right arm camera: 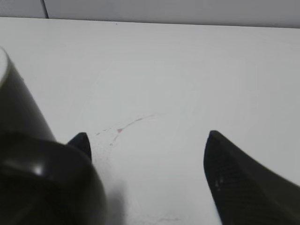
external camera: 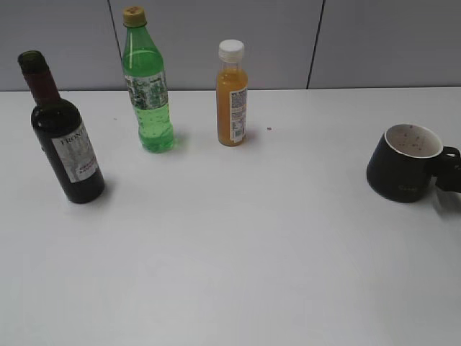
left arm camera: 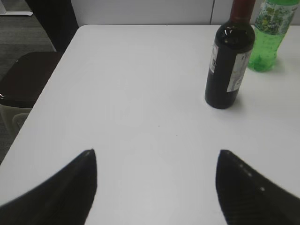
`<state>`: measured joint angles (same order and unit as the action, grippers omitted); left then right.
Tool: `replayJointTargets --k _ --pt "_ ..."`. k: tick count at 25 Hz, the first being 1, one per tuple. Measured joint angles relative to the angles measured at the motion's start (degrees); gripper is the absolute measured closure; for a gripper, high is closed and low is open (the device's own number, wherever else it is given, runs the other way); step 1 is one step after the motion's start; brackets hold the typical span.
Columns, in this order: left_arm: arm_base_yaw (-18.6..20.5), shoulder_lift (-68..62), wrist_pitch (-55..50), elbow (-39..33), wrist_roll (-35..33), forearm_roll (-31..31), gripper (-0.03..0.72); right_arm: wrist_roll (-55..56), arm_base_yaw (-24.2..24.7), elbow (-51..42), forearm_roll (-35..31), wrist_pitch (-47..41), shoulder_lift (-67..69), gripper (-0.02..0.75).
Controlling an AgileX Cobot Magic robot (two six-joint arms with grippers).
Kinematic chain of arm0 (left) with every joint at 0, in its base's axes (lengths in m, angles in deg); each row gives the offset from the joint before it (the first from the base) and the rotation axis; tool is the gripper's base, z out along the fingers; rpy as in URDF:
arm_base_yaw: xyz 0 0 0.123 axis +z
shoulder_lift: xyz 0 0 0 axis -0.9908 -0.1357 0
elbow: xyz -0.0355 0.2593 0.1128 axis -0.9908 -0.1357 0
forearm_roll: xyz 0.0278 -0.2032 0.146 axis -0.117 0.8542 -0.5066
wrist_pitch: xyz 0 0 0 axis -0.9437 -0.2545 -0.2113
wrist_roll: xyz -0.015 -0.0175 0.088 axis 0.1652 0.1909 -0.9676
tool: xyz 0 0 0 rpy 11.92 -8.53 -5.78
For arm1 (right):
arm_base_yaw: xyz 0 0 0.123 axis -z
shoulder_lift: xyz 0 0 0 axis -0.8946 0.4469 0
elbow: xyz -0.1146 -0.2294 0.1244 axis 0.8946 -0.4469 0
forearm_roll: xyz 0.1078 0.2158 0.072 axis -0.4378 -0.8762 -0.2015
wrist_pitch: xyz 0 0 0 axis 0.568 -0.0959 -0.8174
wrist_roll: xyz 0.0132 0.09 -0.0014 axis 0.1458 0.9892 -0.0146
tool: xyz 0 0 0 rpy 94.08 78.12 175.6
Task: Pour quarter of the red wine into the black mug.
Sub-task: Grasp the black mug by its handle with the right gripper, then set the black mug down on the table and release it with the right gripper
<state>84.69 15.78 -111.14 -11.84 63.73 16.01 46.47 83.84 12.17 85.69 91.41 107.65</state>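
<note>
Dark glass wine bottle w/ dark red foil neck & white-grey label [external camera: 63, 137] stands upright at far left of white tabletop [external camera: 238, 245], cap off, mouth open. Just right & further back: bright green plastic bottle w/ yellow cap [external camera: 148, 86], then small orange juice bottle w/ white cap [external camera: 232, 94], both upright, well apart from each other. Squat matte black mug w/ speckled white inside [external camera: 403, 162] sits at far right edge, handle pointing right. L gripper [left arm camera: 157, 187] hovers over bare table, fingers spread wide, nothing between them; wine bottle ahead to its right in left wrist view. R gripper [right arm camera: 147, 178] also spread apart; mug close up beside its left finger, contact unclear. Faint reddish streaks [right arm camera: 124, 127] on table between R fingers.
</note>
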Motion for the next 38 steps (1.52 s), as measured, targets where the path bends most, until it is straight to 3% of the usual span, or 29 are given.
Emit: replayJointTargets --k 10,12,16,23,32,38 --pt "0.00 0.00 0.00 0.00 0.00 0.00 0.099 0.00 0.00 1.52 3.11 0.22 0.67 0.316" --pt "0.00 0.00 0.00 0.00 0.00 0.00 0.099 -0.04 0.00 1.52 3.58 0.22 0.73 0.389" --pt "0.00 0.00 0.00 0.00 0.00 -0.01 0.099 -0.04 0.00 1.52 4.35 0.22 0.73 0.654" --pt "0.00 0.00 0.00 0.00 0.00 -0.02 0.099 1.69 0.00 1.58 5.41 -0.31 0.22 0.668" --pt "0.00 0.00 0.00 0.00 0.00 -0.01 0.099 5.65 -0.24 1.53 11.60 -2.71 -6.95 0.675" --pt "0.00 0.00 0.00 0.00 0.00 -0.02 0.099 6.12 -4.10 1.53 12.11 -2.71 -8.53 0.675"
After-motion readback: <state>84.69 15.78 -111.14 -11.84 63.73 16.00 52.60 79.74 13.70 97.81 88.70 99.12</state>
